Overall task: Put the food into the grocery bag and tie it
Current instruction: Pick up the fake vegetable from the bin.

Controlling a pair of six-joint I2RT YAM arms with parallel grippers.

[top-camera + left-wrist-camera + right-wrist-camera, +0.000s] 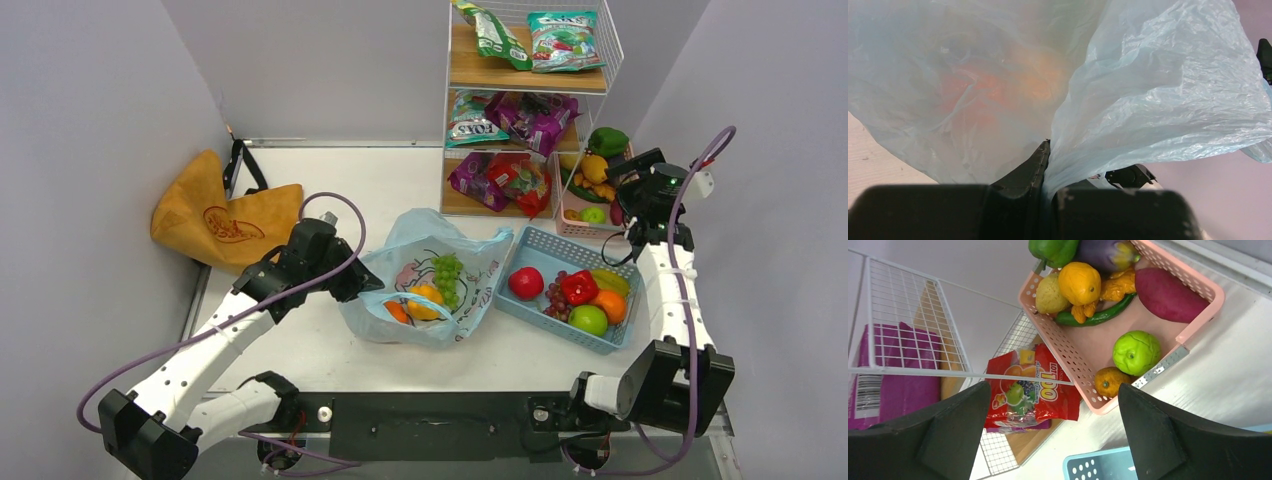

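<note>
The light blue grocery bag (425,245) lies open in the middle of the table. Inside it lie a bunch of green grapes (447,272) and an orange-yellow pepper (426,298). My left gripper (356,281) is at the bag's left edge, shut on the bag's thin plastic (1158,90); orange shapes (983,92) show dimly through the film. More food fills the blue basket (580,243): a red apple (526,283), a red pepper (578,287) and a green apple (588,320). My right gripper (1053,430) hangs open and empty beside the pink basket (1063,352).
The pink basket holds a green apple (1135,352), a small orange (1109,381), a purple sweet potato (1168,295) and other vegetables. A wire shelf rack (520,110) with snack packets stands at the back. A tan tote (225,215) lies at the back left.
</note>
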